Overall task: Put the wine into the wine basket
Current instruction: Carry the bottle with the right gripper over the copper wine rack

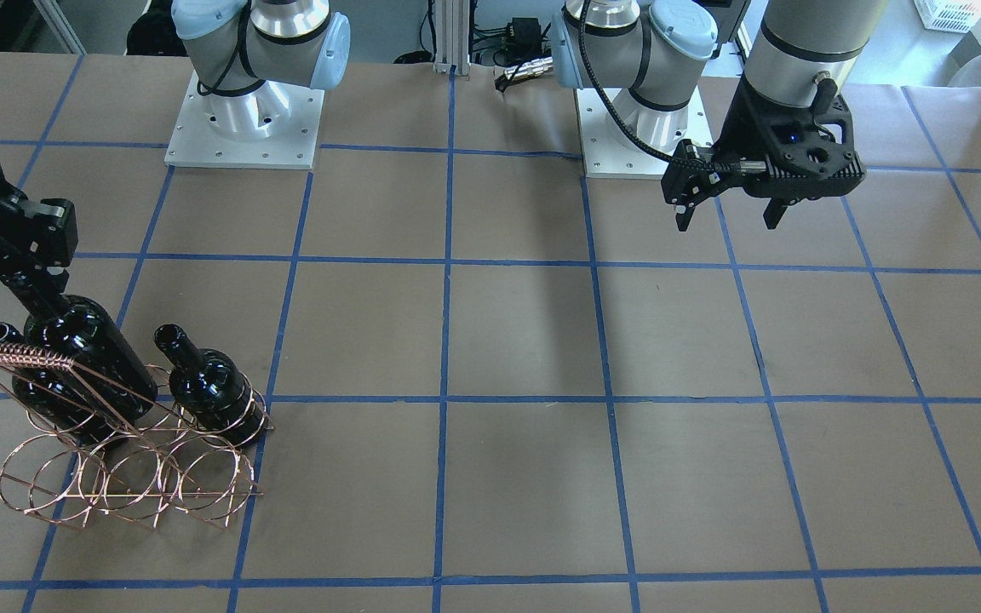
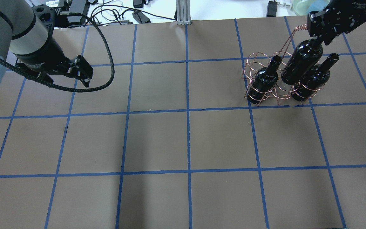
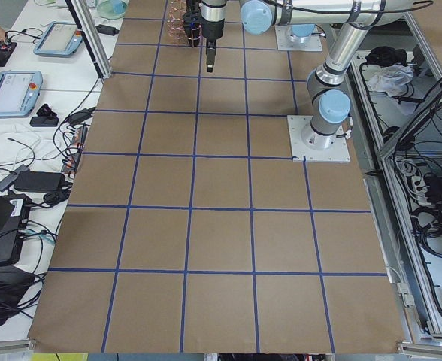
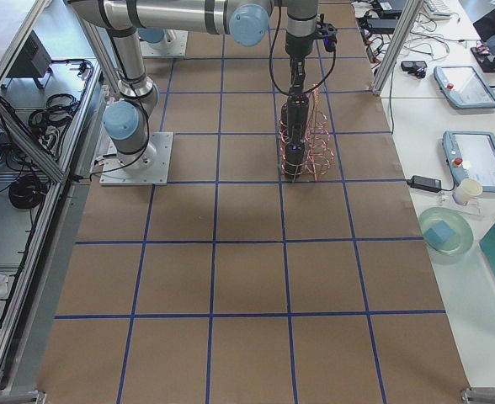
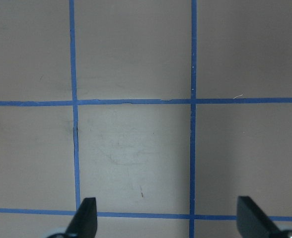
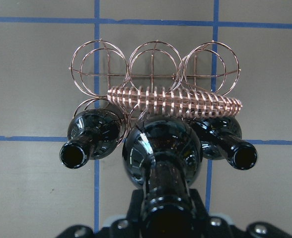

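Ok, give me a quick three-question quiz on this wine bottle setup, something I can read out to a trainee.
1. True or false: the right gripper grips the wine bottle by its neck.
2. Multiple choice: in which row of the wine basket are all the rings empty? A, the row nearer the robot. B, the row farther from the robot. C, neither row.
3. Short answer: is the left gripper open or shut, and does it hold anything?

Key: 1 true. 2 B. 3 open, holding nothing, above bare table.
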`<action>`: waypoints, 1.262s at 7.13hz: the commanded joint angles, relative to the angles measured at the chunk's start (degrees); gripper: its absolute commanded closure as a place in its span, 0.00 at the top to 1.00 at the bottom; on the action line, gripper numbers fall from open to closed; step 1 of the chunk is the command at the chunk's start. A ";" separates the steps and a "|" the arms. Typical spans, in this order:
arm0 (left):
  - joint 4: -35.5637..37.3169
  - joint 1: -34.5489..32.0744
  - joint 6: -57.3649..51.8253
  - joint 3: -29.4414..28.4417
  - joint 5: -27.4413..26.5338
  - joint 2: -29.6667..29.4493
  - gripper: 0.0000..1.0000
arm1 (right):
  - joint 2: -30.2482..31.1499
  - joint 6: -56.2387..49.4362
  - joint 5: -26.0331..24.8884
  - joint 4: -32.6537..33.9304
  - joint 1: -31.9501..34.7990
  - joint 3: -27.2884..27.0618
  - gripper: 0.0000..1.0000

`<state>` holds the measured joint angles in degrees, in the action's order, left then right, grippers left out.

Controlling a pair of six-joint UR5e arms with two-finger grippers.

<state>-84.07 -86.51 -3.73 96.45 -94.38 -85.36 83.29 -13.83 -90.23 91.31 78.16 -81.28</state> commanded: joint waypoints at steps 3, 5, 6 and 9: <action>-0.04 -0.06 -0.22 0.14 -0.02 0.02 1.00 | -0.75 -0.33 0.50 1.15 0.06 -2.64 0.00; -0.04 -0.14 -0.05 0.14 -0.02 -0.07 1.00 | -1.80 -0.23 0.41 2.46 0.06 -3.79 0.00; 0.04 -0.06 0.04 0.14 -0.02 0.02 1.00 | -3.29 -0.32 0.32 3.34 0.06 -4.06 0.00; -0.04 -0.06 0.13 0.14 -0.11 0.02 1.00 | -5.59 -0.76 0.41 4.58 0.06 -4.50 0.00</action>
<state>-84.10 -86.60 -3.62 96.59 -94.41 -85.37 78.21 -14.19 -89.83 95.66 78.22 -85.64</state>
